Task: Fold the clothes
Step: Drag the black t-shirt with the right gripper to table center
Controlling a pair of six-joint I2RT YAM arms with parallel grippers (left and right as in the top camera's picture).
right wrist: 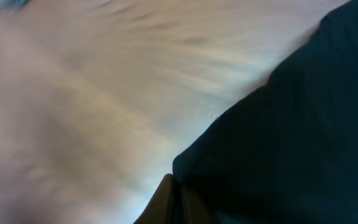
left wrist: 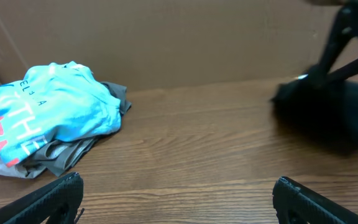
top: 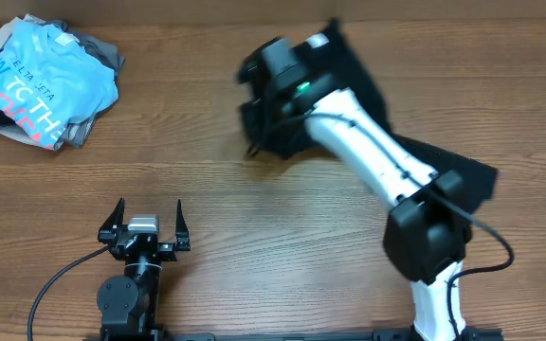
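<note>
- The left arm (top: 127, 296) is black all over, with a round, drum-shaped joint at its foot.
- The left gripper (top: 150, 204) has two thin black fingers (left wrist: 50, 200) with notched outer edges, mounted either side of a small silver-grey block (top: 143, 225).
- A black cable (top: 58, 277) curves away from the left gripper.
- The right arm (top: 373, 152) is made of smooth white tubes joined by boxy black joints (top: 431, 227).
- A thin black looped wire (top: 508, 248) hangs beside the lower joint.
- A small green light (top: 301, 89) glows on the black wrist housing.
- The right gripper (right wrist: 174, 200) has dark fingers, too blurred for detail.
</note>
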